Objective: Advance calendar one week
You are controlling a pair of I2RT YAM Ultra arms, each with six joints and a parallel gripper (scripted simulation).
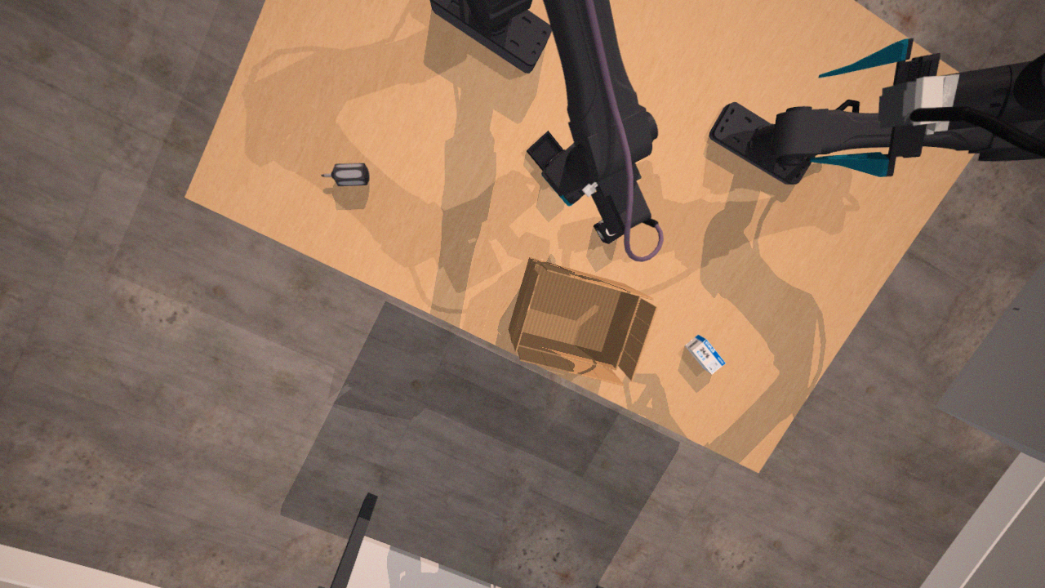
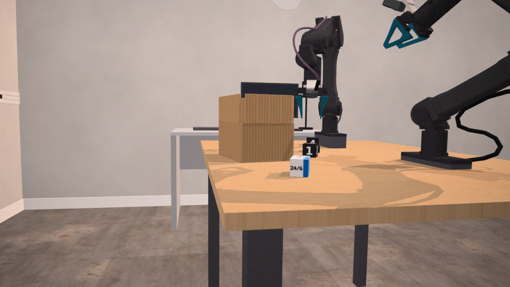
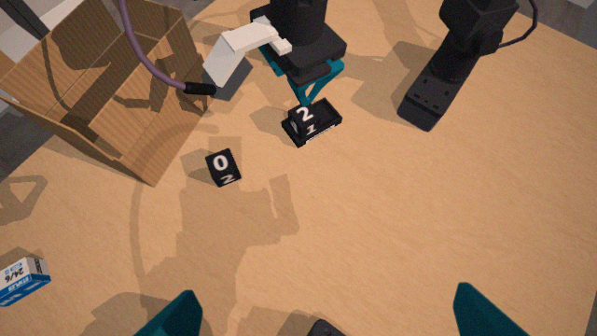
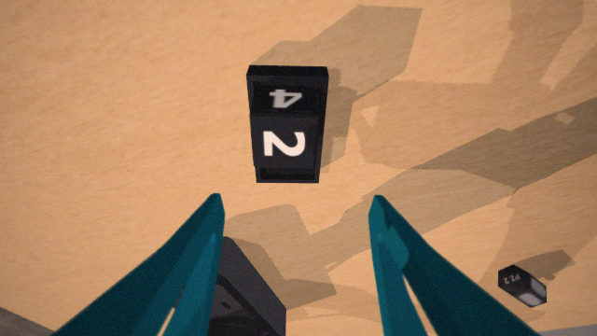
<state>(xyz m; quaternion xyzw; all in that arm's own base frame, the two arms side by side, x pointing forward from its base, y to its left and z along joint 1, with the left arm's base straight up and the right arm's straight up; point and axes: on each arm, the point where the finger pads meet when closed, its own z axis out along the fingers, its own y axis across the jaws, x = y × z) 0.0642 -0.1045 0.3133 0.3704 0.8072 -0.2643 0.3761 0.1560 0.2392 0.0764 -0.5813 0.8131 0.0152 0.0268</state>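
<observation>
The black calendar tray (image 1: 542, 148) (image 3: 332, 108) (image 4: 286, 71) stands on the table. One black cube (image 3: 304, 115) (image 4: 285, 144) is in it, toward one end, with a 2 on top. Its 1 faces the side with the white lettering, its 4 away from the empty part of the tray. Whether it sits fully flat is hard to tell. The other cube (image 1: 606, 232) (image 2: 309, 150) (image 3: 223, 168) lies loose on the table, 0 on top, a 2 and a 1 on sides. My right gripper (image 2: 311, 117) (image 4: 297, 203) is open and empty above the tray. My left gripper (image 1: 815, 117) (image 3: 320, 298) is wide open, empty, high up and away.
An open cardboard box (image 1: 635, 332) (image 2: 267, 142) (image 3: 79, 28) stands near the loose cube, its walls tall. A blue and white staples box (image 1: 707, 354) (image 2: 299, 166) (image 3: 20, 280) lies beyond it. A dark screwdriver-like tool (image 1: 350, 175) (image 4: 522, 286) lies on the tray's other side.
</observation>
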